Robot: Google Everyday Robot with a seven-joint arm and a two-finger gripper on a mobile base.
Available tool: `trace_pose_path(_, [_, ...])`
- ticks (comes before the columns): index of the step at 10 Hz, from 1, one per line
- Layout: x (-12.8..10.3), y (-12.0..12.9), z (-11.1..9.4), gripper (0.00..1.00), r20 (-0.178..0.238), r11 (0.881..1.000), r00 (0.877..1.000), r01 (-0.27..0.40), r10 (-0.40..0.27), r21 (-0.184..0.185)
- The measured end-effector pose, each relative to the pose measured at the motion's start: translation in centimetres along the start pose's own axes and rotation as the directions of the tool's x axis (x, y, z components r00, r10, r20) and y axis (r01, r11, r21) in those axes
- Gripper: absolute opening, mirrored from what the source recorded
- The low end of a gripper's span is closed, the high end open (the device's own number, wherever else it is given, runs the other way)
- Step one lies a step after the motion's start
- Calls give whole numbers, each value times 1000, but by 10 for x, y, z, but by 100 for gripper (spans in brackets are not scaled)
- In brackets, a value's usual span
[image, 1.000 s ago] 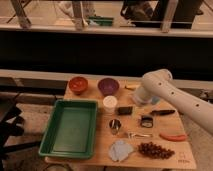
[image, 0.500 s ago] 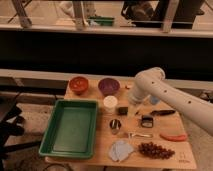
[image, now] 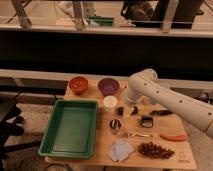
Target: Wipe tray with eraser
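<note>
Setting: robot test area, likely a lab inside a large building. Evidence: a white robot arm (image: 165,97) is reaching over a wooden table (image: 102,142), its gripper (image: 129,107) hanging low near the table's middle, just right of a white cup (image: 110,102). Props are lying spaced out as for a trial: green tray (image: 70,127), orange bowl (image: 77,85), purple bowl (image: 108,86), grapes (image: 152,149). A metal-post railing (image: 77,15) is running behind, above a dark wall.

- Orange bowl (image: 78,84) and purple bowl (image: 108,85) at the tabletop's (image: 172,126) far edge
- White cup (image: 110,102)
- Grapes (image: 152,149) beside a pale cloth (image: 120,149)
</note>
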State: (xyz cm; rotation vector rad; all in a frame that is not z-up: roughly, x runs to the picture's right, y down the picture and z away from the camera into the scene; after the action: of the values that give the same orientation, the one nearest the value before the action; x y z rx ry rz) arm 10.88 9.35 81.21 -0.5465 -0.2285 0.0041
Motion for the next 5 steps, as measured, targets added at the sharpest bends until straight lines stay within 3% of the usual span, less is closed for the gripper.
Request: trace_pose_path(5, [20, 2, 6, 80, -40, 1000, 999, -21, 20, -9])
